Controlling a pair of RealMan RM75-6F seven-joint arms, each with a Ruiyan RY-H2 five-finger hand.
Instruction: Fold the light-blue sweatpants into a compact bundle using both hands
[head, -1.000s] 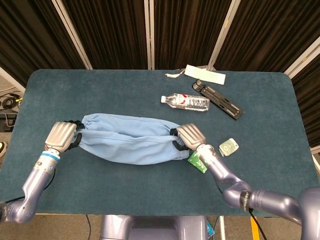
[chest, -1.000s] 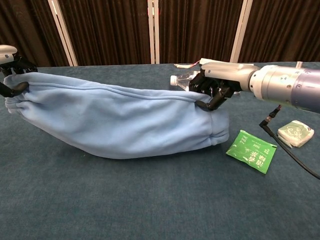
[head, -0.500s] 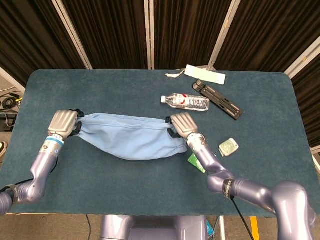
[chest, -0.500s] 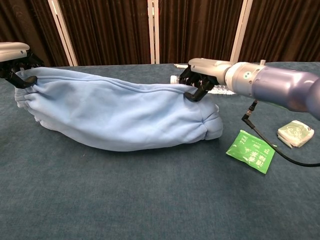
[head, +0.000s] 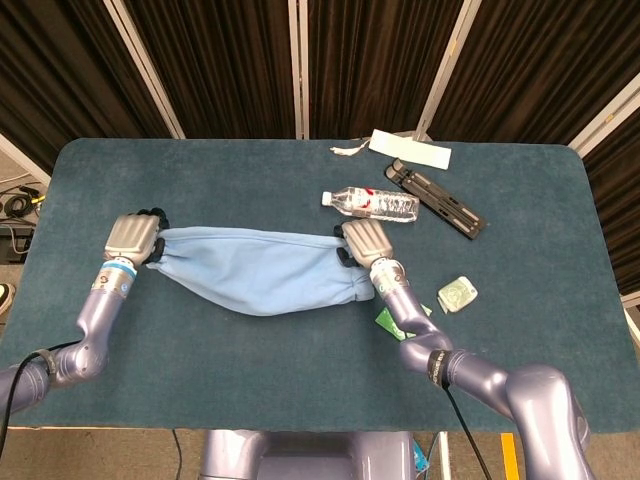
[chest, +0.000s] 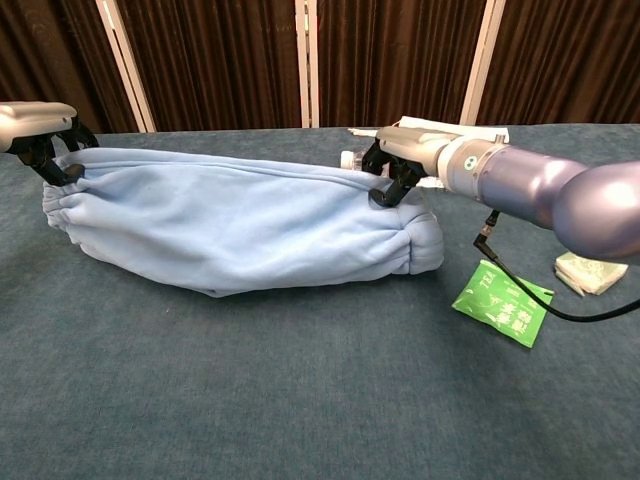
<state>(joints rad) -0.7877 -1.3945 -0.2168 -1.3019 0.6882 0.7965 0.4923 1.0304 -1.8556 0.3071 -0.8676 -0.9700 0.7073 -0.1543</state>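
Observation:
The light-blue sweatpants (head: 258, 272) (chest: 240, 222) hang as a long folded band stretched across the middle of the table, sagging in the centre. My left hand (head: 132, 238) (chest: 38, 130) grips the band's left end at its gathered hem. My right hand (head: 364, 242) (chest: 405, 152) grips the top edge of the right end. Both hands hold the upper edge lifted while the lower part of the cloth touches the tabletop.
A green packet (head: 392, 322) (chest: 502, 301) lies just right of the pants, and a small white-green pouch (head: 457, 294) (chest: 590, 272) lies further right. Behind are a water bottle (head: 370, 204), a black folded stand (head: 438, 198) and a white paper tag (head: 410, 149). The table (head: 300, 390) is dark blue.
Both hands have moved away from me toward the table's back, carrying the pants' upper edge with them. The band has drawn shorter and slacker.

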